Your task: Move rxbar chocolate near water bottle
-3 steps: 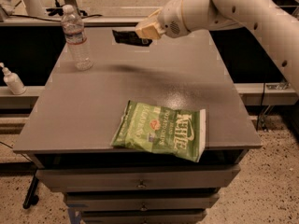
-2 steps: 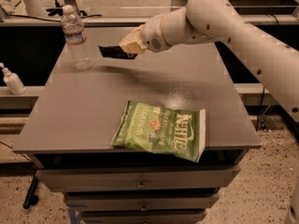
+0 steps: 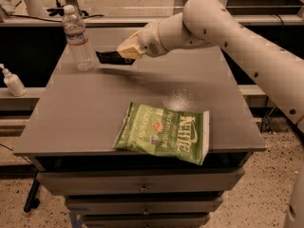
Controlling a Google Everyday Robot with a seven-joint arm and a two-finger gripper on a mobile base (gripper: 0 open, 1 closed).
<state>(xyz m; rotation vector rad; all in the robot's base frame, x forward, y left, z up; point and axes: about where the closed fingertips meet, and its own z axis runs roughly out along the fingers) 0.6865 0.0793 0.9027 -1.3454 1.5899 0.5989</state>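
The rxbar chocolate is a small flat black bar held in my gripper, just above the grey tabletop. The gripper is shut on its right end. The water bottle, clear with a white cap and a label band, stands upright at the table's back left corner. The bar's free end is a short way to the right of the bottle, not touching it. My white arm reaches in from the right.
A large green chip bag lies flat near the table's front edge. A small white pump bottle stands on a lower shelf to the left. Drawers sit under the tabletop.
My gripper has carried the black bar leftward and a little lower, from the back middle of the table to just right of the water bottle. The chip bag and bottle have not moved.
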